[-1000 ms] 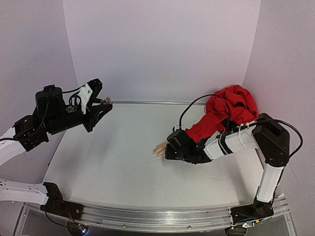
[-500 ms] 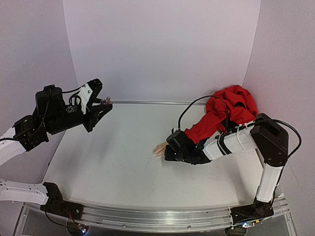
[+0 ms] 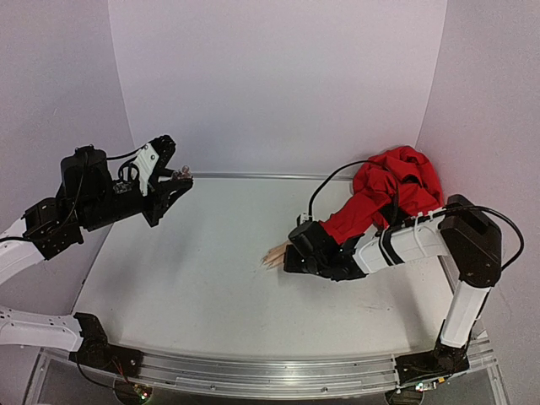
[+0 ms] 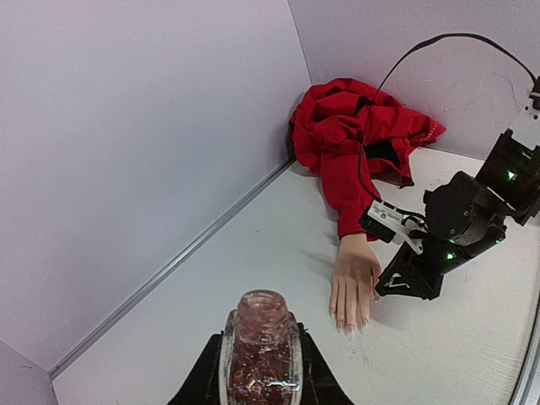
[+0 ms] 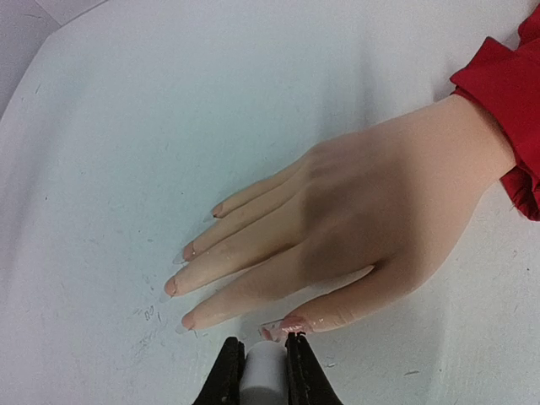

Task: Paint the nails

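Right gripper [image 5: 264, 363] pinches the brush cap [image 5: 266, 381] at the glossy thumb [image 5: 329, 315]; other nails [image 5: 187, 251] seem bare. Left gripper [image 4: 260, 384] clamps the open bottle [image 4: 260, 325].

Left arm [image 3: 84, 190] and right arm [image 3: 413, 245]: white link shells, black joint housings, black cables looping outside. Right arm shows green indicator lights. Left tool [image 3: 181, 177] and right tool [image 5: 263, 344]: black fingers.

mannequin hand [image 5: 354, 219] on table [image 5: 126, 101], right side
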You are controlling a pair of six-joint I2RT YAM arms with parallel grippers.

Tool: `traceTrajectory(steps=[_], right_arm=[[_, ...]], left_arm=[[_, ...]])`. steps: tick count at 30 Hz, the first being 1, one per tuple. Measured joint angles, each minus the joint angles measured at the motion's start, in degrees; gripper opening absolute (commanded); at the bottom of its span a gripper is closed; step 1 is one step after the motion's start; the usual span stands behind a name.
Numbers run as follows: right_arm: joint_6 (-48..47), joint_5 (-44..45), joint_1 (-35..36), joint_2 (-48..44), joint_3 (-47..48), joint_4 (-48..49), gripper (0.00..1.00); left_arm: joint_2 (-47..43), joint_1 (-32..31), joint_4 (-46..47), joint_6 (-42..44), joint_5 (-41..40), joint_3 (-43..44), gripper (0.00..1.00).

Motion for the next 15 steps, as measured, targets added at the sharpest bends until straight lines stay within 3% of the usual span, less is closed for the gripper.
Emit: traceTrajectory(steps=[15], right_arm=[[-0.02, 2.78, 0.00, -1.33, -0.22, -0.04, 0.00]], left_arm=[[0.00, 0.00, 0.00, 0.00, 0.00, 0.00, 0.00]])
